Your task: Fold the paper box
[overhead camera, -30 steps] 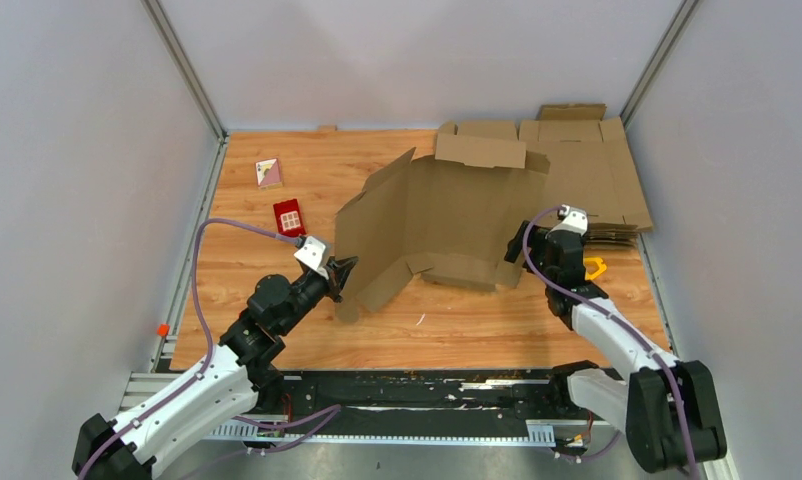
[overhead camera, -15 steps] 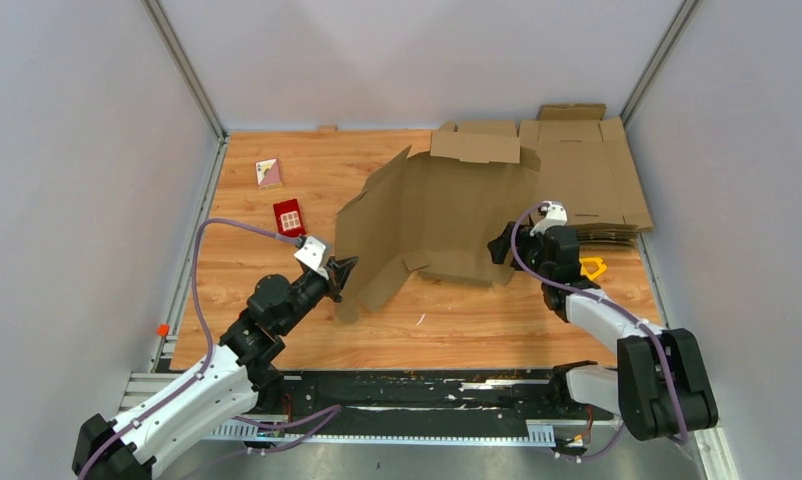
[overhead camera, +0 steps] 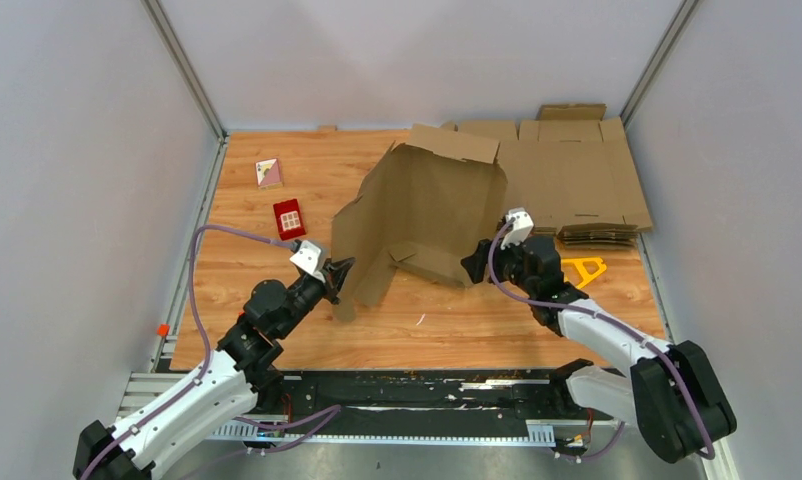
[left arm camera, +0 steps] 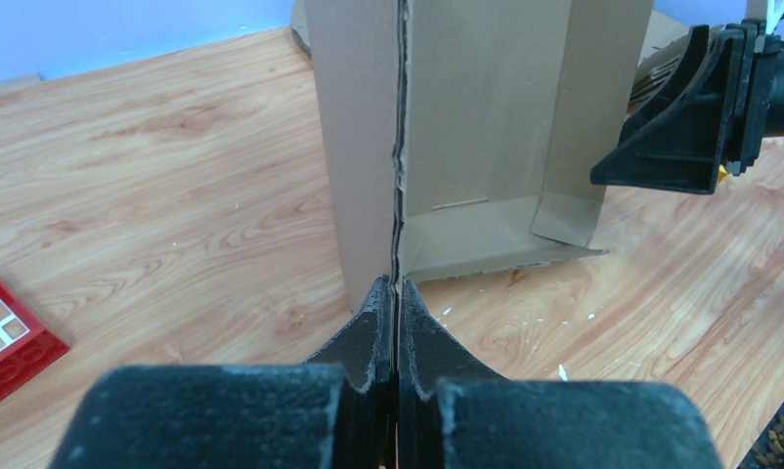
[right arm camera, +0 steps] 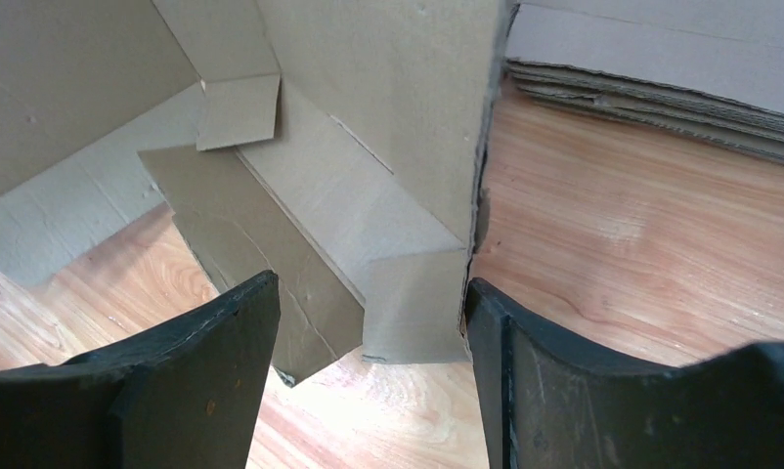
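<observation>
Standing half-erected at the middle of the wooden table, the paper box is being seen from above with its walls raised and its open side turned toward the arms. The near edge of its left wall is being pinched by the left gripper, whose jaws are being pressed together on the cardboard. The right gripper is being held at the box's near right corner. A pile of flat cardboard sheets is lying behind and to the right of the box. A small red box and a pink card are lying to its left, well apart from it, and a yellow object is lying beside the right arm.

From the left wrist, the upright cardboard edge is being clamped between the closed jaws. Beyond it the box's floor panel is resting on the wood, and the right gripper is being shown at the picture's right edge.

From the right wrist, the jaws are being shown apart, with the box's upright right wall edge standing between them, close against the jaw on the picture's right. Whether it is being touched cannot be told. Loose flaps are lying below, and the pile is being shown at upper right.
</observation>
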{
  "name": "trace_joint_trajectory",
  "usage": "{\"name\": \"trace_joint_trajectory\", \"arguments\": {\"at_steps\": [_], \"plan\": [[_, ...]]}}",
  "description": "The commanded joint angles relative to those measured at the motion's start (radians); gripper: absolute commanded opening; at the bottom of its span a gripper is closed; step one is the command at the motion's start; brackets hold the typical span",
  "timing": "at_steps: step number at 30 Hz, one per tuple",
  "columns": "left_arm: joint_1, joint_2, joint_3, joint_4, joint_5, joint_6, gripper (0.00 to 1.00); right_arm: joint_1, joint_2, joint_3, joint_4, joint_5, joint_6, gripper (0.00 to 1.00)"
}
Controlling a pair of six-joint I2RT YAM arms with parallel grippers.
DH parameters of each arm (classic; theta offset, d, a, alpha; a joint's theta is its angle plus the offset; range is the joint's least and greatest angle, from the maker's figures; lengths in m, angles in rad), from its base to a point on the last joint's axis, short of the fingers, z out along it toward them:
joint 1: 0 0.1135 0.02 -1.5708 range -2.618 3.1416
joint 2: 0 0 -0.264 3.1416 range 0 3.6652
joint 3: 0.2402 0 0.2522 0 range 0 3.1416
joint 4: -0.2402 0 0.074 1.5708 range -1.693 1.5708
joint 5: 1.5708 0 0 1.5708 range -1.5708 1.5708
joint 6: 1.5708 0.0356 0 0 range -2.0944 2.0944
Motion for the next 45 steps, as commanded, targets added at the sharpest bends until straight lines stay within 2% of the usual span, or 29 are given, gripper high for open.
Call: {"name": "trace_joint_trajectory", "arguments": {"at_steps": [1, 5, 9, 11, 13, 20, 27, 35, 45], "plan": [[-0.002, -0.012, -0.014, 0.029, -0.004, 0.021, 0.00, 0.035, 0.021, 0.020, 0.013, 0.038, -0.043, 0.69], [-0.002, -0.015, -0.022, 0.033, 0.009, 0.020, 0.00, 0.035, 0.067, 0.029, 0.020, 0.054, -0.031, 0.71], [-0.003, -0.018, -0.030, 0.040, 0.017, 0.016, 0.00, 0.037, 0.093, 0.038, 0.018, 0.060, -0.026, 0.83], [-0.003, -0.018, -0.031, 0.040, 0.015, 0.017, 0.00, 0.040, 0.102, 0.043, 0.009, 0.081, -0.025, 0.94], [-0.003, -0.019, -0.032, 0.037, 0.011, 0.017, 0.00, 0.047, 0.121, 0.053, -0.010, 0.109, -0.031, 0.99], [-0.003, -0.013, -0.033, 0.042, 0.014, 0.017, 0.00, 0.074, 0.185, 0.080, -0.015, 0.101, -0.062, 0.96], [-0.003, -0.015, -0.035, 0.038, 0.011, 0.016, 0.00, 0.134, 0.182, 0.091, -0.084, 0.192, -0.077, 0.98], [-0.002, -0.013, -0.033, 0.034, 0.009, 0.014, 0.00, 0.282, 0.251, 0.163, -0.194, 0.423, -0.138, 1.00], [-0.002, -0.008, -0.034, 0.042, 0.027, 0.011, 0.00, 0.316, 0.306, 0.209, -0.222, 0.456, -0.140, 0.99]]}}
